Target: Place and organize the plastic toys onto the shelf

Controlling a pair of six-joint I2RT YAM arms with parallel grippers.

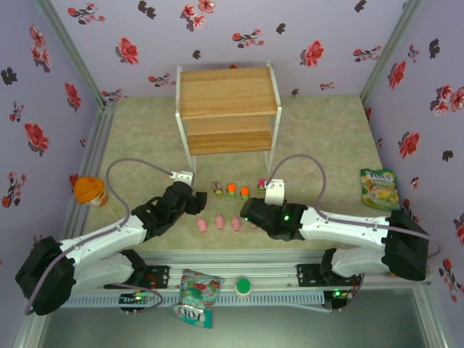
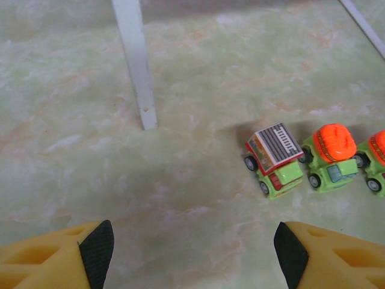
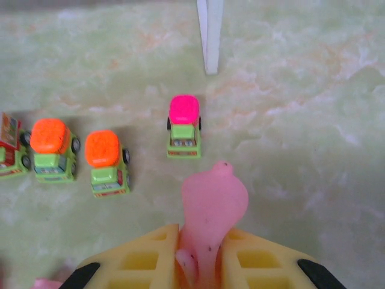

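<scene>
Right gripper (image 3: 201, 244) is clamping a pink pig (image 3: 213, 198), likely for setting down on the table in line with the other pigs, while the left gripper (image 2: 192, 247) is hovering wide apart, empty, the striped-roof car (image 2: 275, 159) ahead-right of it.

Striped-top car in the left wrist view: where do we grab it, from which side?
Probably from above, clamping its front and rear ends. The striped-top car stands upright on its wheels, skewed, and an orange-topped car crowds one flank, leaving little room there. The left gripper is open.
</scene>
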